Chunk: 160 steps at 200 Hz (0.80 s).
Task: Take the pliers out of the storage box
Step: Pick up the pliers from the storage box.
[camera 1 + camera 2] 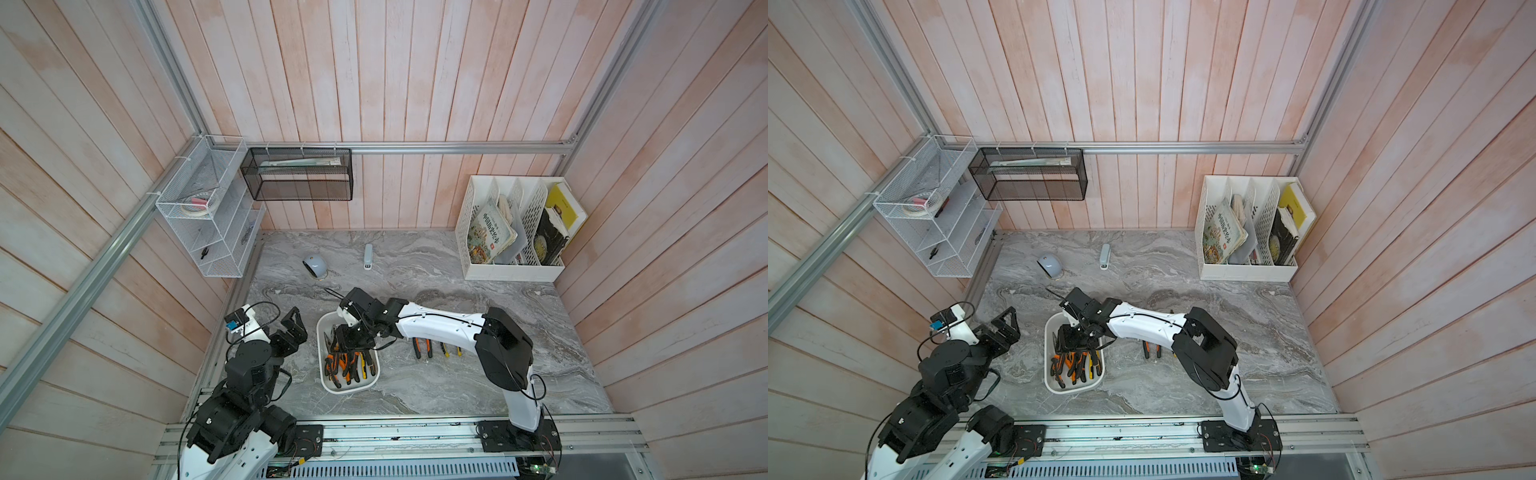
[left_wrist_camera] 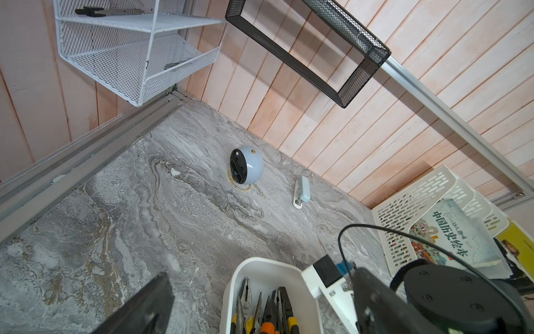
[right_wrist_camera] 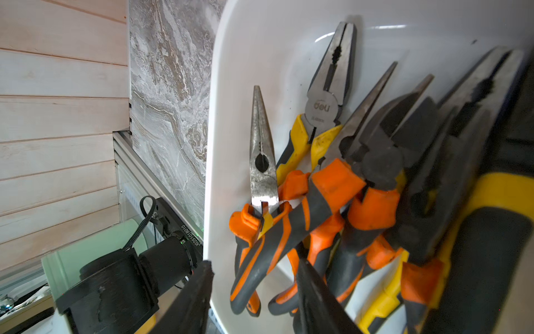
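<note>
My right gripper (image 1: 345,345) (image 3: 254,264) hangs nose-down inside the box (image 1: 348,390). Its jaws stand apart, straddling an orange-and-black handle without pinching it, as far as my wrist view shows. Under it the pliers (image 3: 332,173) lie heaped in the box, steel noses toward the far end and handles toward my base, with orange and yellow grips crossing one another. More loose pliers (image 1: 422,348) lie on the table (image 1: 415,390) to the right of the box, partly under my right arm. My left gripper (image 1: 296,326) is spread wide and holds nothing, left of the box and clear of it. Near the back wall sit a stapler (image 1: 368,256) and a blue clock (image 1: 314,266), and a file rack (image 1: 511,272) stands in the far right corner.
</note>
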### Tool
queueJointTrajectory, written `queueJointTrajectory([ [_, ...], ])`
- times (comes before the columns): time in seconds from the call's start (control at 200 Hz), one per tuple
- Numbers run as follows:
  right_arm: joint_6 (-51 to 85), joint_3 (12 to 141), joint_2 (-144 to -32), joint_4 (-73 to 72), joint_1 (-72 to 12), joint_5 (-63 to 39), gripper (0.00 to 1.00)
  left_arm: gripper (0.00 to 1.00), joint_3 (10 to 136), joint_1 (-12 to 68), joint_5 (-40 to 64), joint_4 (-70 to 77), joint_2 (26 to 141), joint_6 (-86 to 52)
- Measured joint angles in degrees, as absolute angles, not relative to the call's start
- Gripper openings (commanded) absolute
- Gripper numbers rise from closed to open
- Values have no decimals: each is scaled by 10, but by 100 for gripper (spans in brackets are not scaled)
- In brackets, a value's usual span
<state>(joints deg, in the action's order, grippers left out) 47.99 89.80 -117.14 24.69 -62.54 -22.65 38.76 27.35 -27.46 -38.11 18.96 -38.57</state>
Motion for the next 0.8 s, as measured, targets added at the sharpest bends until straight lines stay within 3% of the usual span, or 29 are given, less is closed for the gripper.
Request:
queueJointTrajectory([
  [0.36, 482, 907, -1201, 249, -635, -235, 46, 100, 388, 276, -262, -380, 221, -379],
  [0.46, 480, 916, -1211, 255, -635, -234, 36, 100, 388, 278, -255, -380, 236, -375],
  [0.62, 478, 939, -1218, 289, -635, -230, 11, 100, 388, 279, -244, -379, 246, -372],
  [0.8, 467, 957, -1218, 305, -635, -210, 2, 100, 388, 279, -241, -376, 246, -371],
])
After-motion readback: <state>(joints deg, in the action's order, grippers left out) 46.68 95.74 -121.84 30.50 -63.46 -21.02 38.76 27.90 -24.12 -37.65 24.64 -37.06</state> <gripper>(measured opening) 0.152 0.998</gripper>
